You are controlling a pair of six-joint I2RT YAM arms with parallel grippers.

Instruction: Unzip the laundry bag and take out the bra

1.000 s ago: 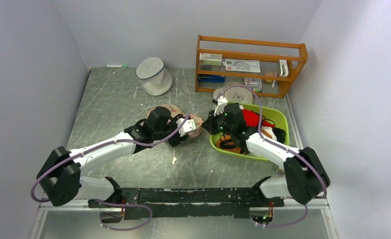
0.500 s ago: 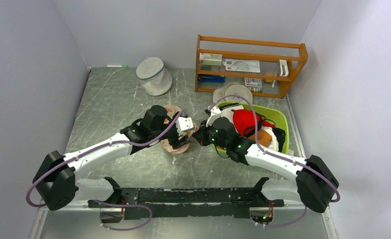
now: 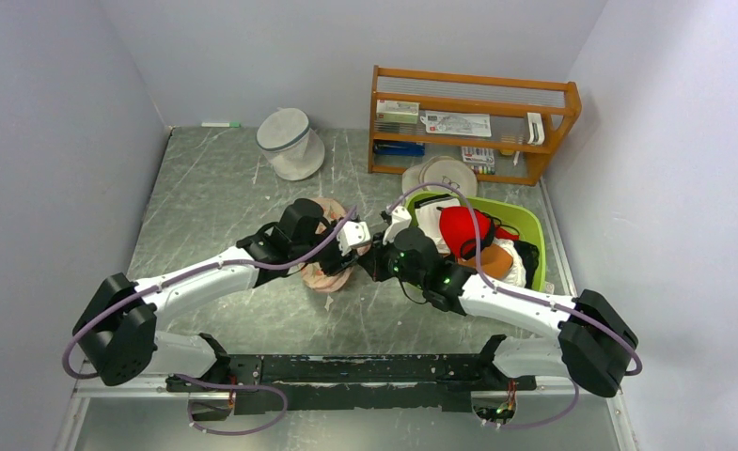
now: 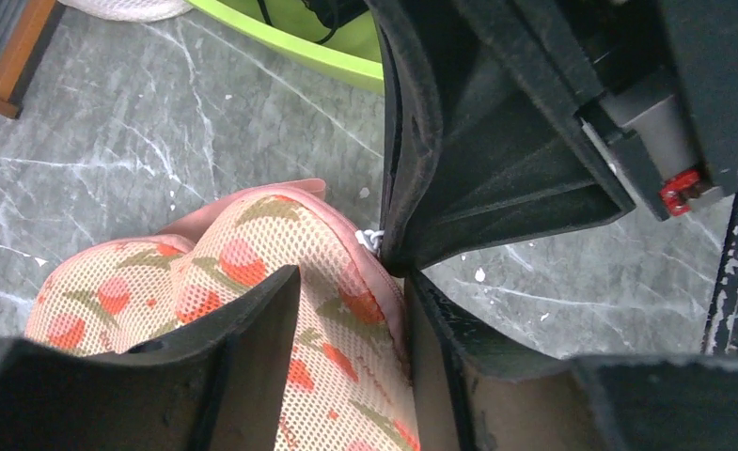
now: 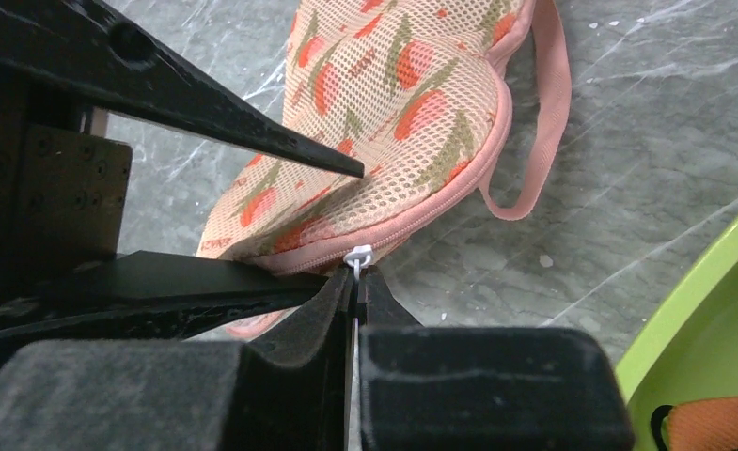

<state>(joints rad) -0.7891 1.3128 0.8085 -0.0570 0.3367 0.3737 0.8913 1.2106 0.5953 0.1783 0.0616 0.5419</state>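
1. Compared with 1 second back, shows the right gripper (image 5: 355, 274) swung off the green basin (image 5: 713, 291) toward the left arm, and the laundry bag (image 5: 393, 103) pulled a little nearer the arm bases.
2. Places the laundry bag on the grey table (image 3: 214, 188), between the 2 grippers and just left of the basin, strawberry-print mesh face up.
3. Finds the right gripper's jaws pinched tight on the white zip pull (image 5: 357, 254) at the bag's pink edge.
4. Finds the left gripper (image 4: 351, 277) closing on the bag's end beside that pull — 1 finger on the printed face, 1 beneath.
5. Sets the 2 grippers almost touching, tips side by side.
6. Reads the zip as closed along the visible edge; cannot tell where the bra lies.
7. Notes a pink loop strap (image 5: 548, 113) on the table at the bag's far end.
8. Notes a red garment (image 3: 461, 230) in the basin — plus a white mesh cylinder (image 3: 290, 143) and a wooden rack (image 3: 473, 89) at the back.
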